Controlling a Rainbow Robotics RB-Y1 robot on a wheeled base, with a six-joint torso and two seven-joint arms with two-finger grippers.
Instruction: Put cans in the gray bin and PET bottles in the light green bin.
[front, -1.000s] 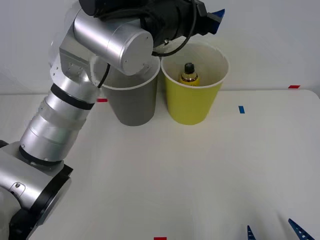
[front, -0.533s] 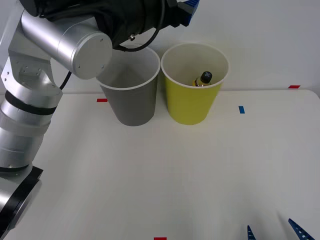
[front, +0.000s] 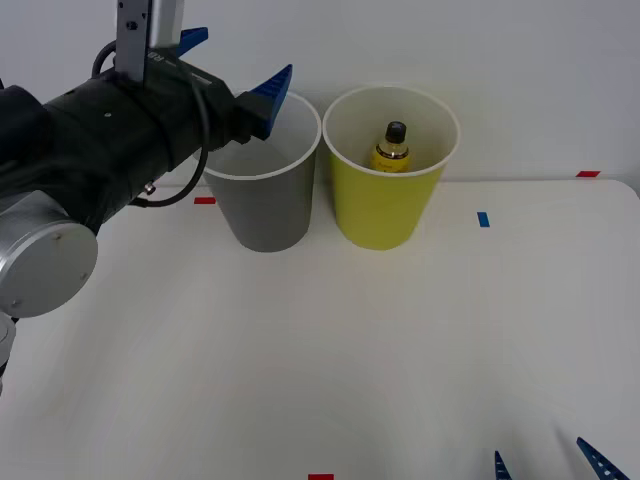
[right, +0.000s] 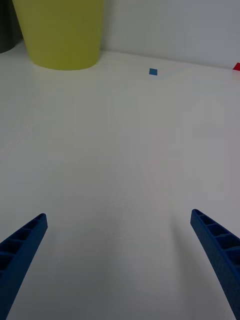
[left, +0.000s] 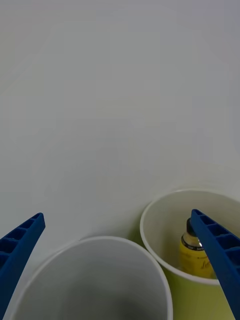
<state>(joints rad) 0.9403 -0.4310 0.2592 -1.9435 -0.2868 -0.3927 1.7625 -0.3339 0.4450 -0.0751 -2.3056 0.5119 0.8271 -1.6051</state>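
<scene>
One bottle (front: 392, 148), one gray bin (front: 264, 205), one light green bin (front: 386, 205)

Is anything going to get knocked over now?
Maybe. The open left gripper hangs just above the rim of the tall dark gray bin, so a low swing might clip it. That bin touches the yellow-green bin, so a bump might shake both. The small yellow bottle with the black cap stands upright inside the green one and might topple. The open right gripper waits low at the table's near edge.
</scene>
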